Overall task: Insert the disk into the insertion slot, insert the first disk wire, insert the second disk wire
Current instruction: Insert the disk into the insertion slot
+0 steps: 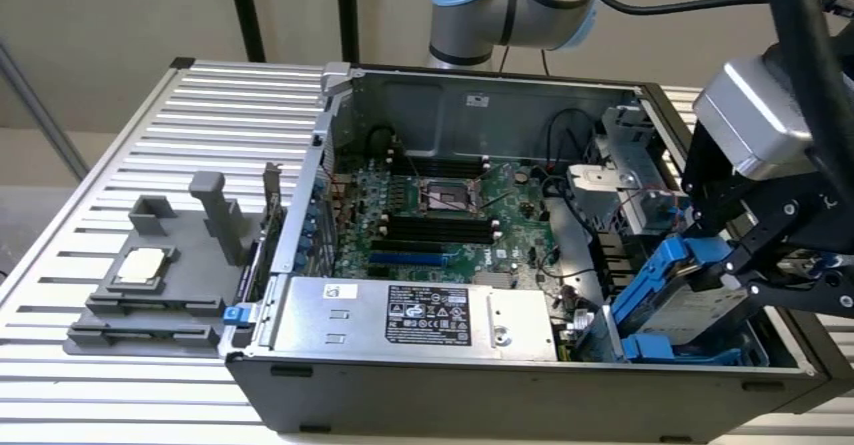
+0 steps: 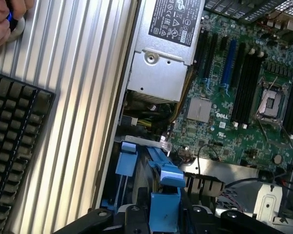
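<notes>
Disk [image 1: 691, 310] | jaws [image 1: 731, 265] grasping its blue frame | arm [image 1: 767, 115] tilted over insertion slot [image 1: 605, 337]

On my exterior view I have the gripper [image 1: 729, 273] at the right, holding the disk [image 1: 683, 311] by its bright blue frame, tilted, partly down in the insertion slot [image 1: 621, 343] of the open computer case [image 1: 521, 400]. Left of it I see the labelled power supply box [image 1: 360, 317], the green motherboard [image 1: 461, 235] behind, and a grey stand [image 1: 187, 255] beside the case on the slatted table [image 1: 67, 397]
</notes>
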You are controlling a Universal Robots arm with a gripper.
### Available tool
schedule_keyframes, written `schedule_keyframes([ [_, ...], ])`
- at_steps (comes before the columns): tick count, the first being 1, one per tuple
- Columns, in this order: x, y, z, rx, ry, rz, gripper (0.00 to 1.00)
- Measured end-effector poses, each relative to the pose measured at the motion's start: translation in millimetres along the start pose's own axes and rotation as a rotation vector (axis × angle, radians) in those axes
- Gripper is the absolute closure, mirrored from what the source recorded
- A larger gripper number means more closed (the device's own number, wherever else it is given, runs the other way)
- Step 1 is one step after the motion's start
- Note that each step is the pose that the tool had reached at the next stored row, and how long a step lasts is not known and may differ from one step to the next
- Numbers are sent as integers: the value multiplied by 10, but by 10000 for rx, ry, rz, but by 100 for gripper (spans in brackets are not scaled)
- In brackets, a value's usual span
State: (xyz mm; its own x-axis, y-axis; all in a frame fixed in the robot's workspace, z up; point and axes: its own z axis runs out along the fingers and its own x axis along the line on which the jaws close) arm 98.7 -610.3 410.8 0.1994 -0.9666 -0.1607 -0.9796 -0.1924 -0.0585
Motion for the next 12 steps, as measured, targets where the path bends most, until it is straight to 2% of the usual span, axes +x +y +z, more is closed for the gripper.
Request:
schedule_keyframes([
  [2, -9, -2, -26, 1, -36, -31, 67],
  [5, -23, -7, -101, 10, -46, -63, 67],
  [12, -70, -24, -383, 20, -47, -73, 67],
])
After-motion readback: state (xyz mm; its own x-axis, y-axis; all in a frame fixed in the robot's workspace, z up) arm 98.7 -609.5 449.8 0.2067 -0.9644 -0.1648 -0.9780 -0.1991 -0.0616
